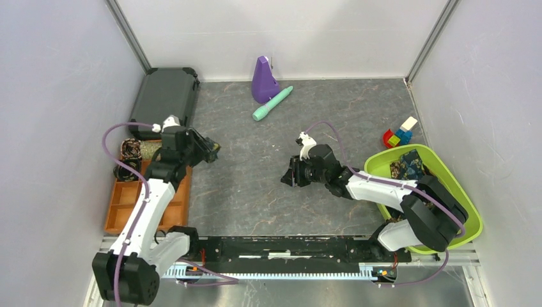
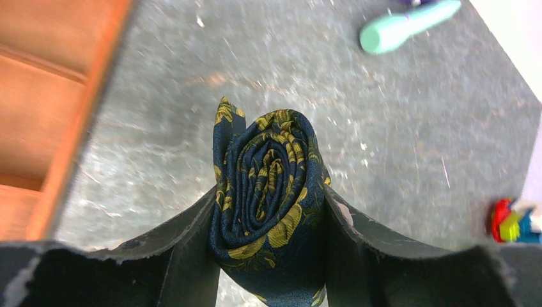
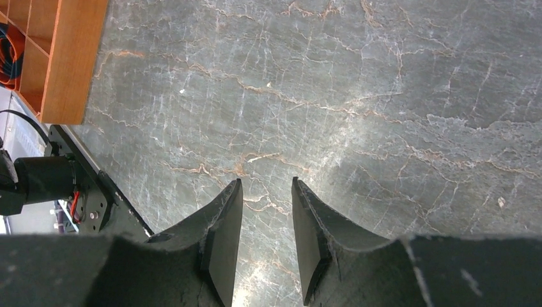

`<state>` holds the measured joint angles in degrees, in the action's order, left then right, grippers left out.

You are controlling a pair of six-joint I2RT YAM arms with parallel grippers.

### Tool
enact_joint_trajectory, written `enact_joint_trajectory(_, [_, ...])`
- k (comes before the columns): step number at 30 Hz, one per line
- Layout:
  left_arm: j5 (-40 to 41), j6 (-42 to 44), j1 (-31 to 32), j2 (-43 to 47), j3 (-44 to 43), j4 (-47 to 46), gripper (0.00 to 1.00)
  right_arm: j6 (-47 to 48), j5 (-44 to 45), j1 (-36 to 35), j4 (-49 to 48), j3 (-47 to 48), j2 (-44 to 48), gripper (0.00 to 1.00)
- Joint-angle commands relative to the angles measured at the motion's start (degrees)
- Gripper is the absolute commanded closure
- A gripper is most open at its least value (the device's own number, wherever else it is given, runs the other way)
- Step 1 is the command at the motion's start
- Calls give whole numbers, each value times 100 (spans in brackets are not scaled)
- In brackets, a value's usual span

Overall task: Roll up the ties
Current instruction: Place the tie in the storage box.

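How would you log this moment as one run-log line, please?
left gripper: shut on rolled tie, beside orange tray | right gripper: open, empty, over table

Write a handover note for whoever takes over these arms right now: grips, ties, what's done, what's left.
Left end effector: shut on a rolled navy-gold tie, near the orange tray.
Right end effector: open, empty, over the table.
Done: coiled ties sit in the tray.
Left: probably set this coil in the tray, then roll the patterned ties in the green basket.
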<state>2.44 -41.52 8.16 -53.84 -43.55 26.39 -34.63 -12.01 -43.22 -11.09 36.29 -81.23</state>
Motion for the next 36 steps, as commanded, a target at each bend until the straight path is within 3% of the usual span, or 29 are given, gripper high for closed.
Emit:
enact_joint_trajectory(1, [-121, 612, -645, -280, -514, 77, 64, -11, -54, 23, -187, -85, 185, 59])
enact_joint_trajectory(11, [-492, 415, -2230, -847, -816, -476, 63, -77, -173, 20, -389, -229, 97, 59])
enact_joint_trajectory(16, [-918, -25, -2783, -1260, -568, -1307, 64, -129, -269, 23, -551, -271, 47, 59])
enact_joint_trajectory(27, [-749, -205, -2952, -2264, -790, -1934, 64, -124, -329, 24, -664, -429, 37, 60])
enact_joint_trajectory(36, [-273, -275, -2951, -2530, -460, -2125, 63, -158, -407, 24, -793, -474, -55, 60])
